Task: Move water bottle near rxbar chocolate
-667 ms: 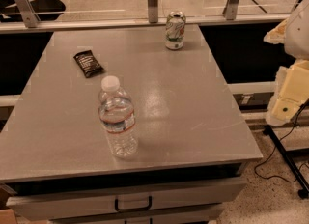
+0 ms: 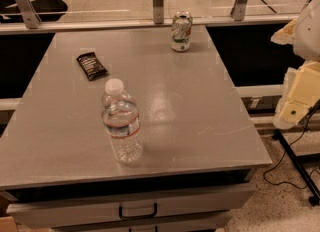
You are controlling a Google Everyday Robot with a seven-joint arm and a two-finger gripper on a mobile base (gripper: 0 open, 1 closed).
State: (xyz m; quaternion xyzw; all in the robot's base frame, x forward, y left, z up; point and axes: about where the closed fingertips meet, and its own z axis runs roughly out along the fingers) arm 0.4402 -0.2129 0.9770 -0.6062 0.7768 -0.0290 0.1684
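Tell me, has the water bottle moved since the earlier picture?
No. The water bottle stands at the same spot relative to the black bar behind it. The gripper is beyond the right edge of the table.
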